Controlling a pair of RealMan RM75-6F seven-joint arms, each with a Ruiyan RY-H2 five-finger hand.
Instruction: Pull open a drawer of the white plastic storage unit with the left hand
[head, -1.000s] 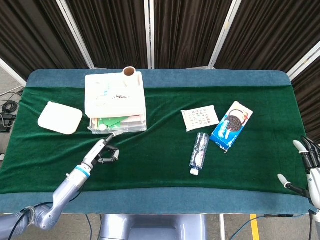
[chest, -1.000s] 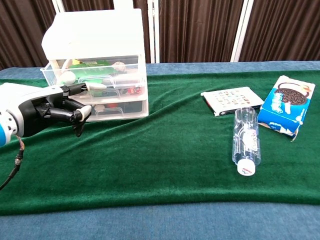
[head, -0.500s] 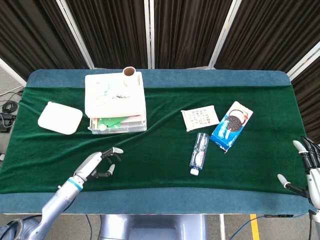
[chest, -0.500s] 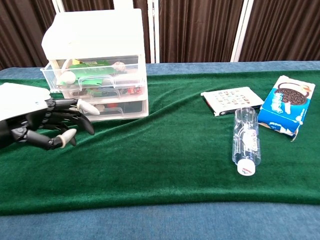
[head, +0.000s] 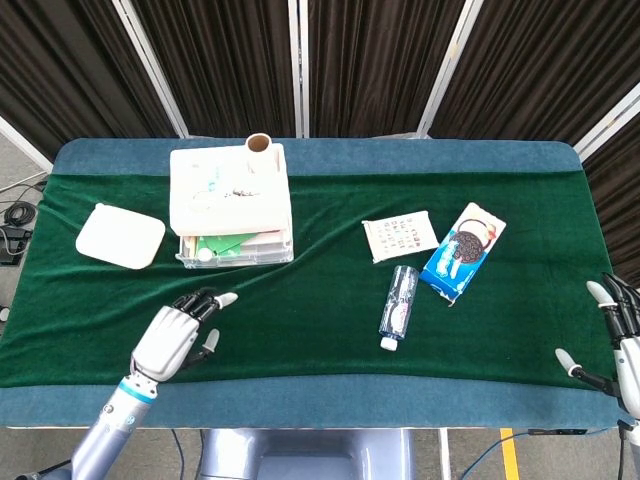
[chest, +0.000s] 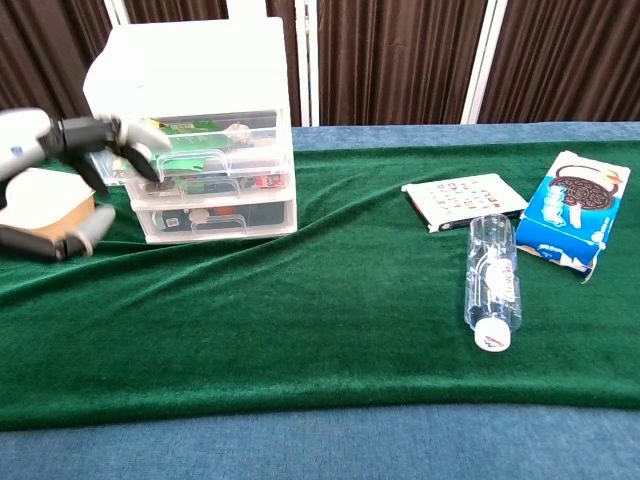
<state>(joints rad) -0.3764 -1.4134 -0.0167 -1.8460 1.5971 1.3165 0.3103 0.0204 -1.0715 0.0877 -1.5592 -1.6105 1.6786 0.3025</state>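
Observation:
The white plastic storage unit (head: 230, 190) stands at the back left of the green cloth, with clear drawers stacked in its front (chest: 215, 185). The top drawer (chest: 200, 150) sticks out slightly past the ones below, with green and white items inside. My left hand (head: 178, 332) is lifted off the cloth in front of the unit and apart from it. It holds nothing and its fingers are spread. In the chest view the left hand (chest: 75, 140) is blurred at the left edge, level with the upper drawers. My right hand (head: 618, 335) is at the table's right edge, its fingers apart and holding nothing.
A white square lid (head: 120, 236) lies left of the unit and a cardboard roll (head: 260, 146) stands on top of it. To the right lie a card packet (head: 400, 236), a clear bottle (head: 399, 303) on its side and a blue cookie box (head: 462, 250).
My left hand has drawn back from the drawer fronts toward the table's near edge, risen, and its curled fingers have spread. The drawers and my right hand have not moved.

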